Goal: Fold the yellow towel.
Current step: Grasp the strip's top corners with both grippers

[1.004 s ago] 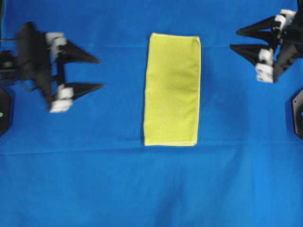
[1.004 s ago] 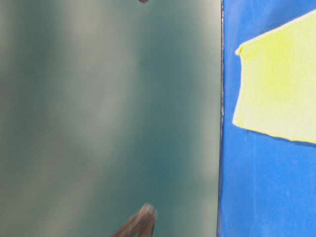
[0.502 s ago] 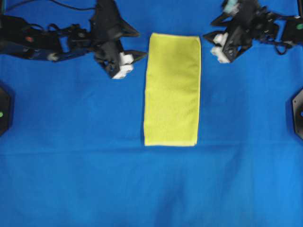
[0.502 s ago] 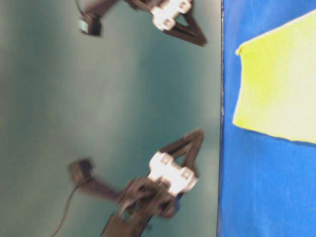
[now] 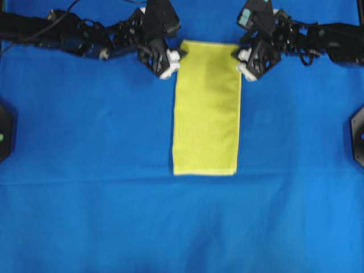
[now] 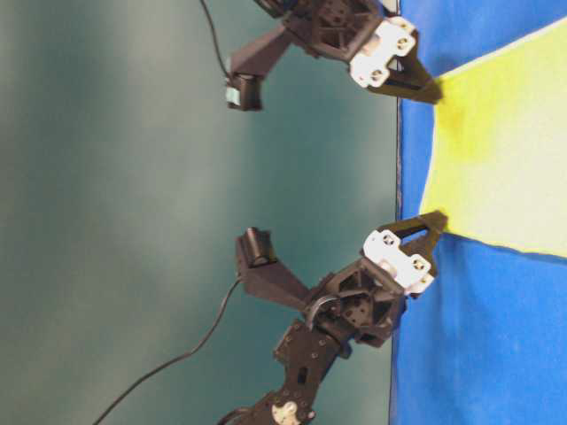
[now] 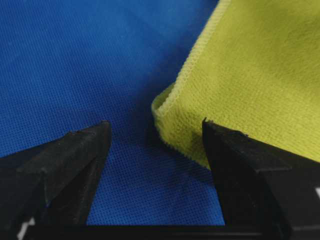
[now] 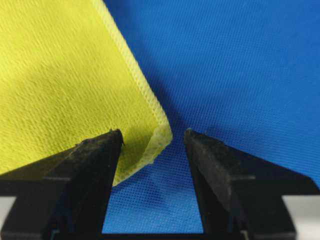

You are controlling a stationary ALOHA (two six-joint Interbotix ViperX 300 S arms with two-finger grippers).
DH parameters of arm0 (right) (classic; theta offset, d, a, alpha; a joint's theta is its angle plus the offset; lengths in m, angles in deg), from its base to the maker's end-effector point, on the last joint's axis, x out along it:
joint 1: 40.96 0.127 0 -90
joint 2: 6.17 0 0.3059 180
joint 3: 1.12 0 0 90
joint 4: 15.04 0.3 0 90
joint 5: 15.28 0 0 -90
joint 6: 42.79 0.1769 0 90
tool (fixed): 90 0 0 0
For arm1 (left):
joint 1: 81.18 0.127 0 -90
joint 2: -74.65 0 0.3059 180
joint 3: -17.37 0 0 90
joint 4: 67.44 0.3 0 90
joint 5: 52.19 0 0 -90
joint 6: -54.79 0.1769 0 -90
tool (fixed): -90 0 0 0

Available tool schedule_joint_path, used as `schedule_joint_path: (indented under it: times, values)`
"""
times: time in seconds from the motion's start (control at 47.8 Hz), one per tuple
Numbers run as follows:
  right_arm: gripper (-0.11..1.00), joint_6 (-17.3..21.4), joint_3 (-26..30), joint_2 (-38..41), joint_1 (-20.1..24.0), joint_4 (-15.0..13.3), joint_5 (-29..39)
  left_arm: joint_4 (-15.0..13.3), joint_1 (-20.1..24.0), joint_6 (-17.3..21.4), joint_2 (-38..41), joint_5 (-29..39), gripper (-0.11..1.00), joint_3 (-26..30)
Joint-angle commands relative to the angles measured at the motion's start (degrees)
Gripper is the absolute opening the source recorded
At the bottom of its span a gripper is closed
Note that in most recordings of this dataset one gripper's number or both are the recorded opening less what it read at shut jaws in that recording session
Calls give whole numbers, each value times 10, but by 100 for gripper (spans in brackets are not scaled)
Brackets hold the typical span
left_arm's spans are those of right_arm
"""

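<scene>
**Both grippers poised at the towel's far corners**

Left gripper reaches in from the left, tilted down, fingers apart, straddling the far-left corner of the bright yellow nubbly microfibre towel; one fingertip over the cloth, the other over blue. Right gripper mirrors it at the far-right corner, fingers spread either side of the curled hem. Neither clamps the fabric. Towel lies as a long flat rectangle, centred on the large blue cloth covering the table. Plain dull green wall behind, in the table-level view
</scene>
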Motion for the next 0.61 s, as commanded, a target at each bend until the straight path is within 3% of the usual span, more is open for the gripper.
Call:
schedule_joint_path:
  times: [0.0, 0.293, 0.356, 0.502, 0.586]
  values:
    - [58, 1, 12, 7, -4, 0, -7, -1, 1, 1, -6, -6, 71, 15]
    - [54, 8, 17, 33, -6, 2, -10, 0, 1, 3, -4, -2, 68, 13]
    - [44, 8, 14, 32, -6, 2, -8, 0, 1, 4, -4, -2, 56, 11]
    - [5, 9, 10, 30, -2, 2, -9, 1, -7, 19, -4, -1, 16, 11]
    - [4, 12, 10, 29, -1, 4, -10, 0, -11, 30, -4, -1, 1, 11]
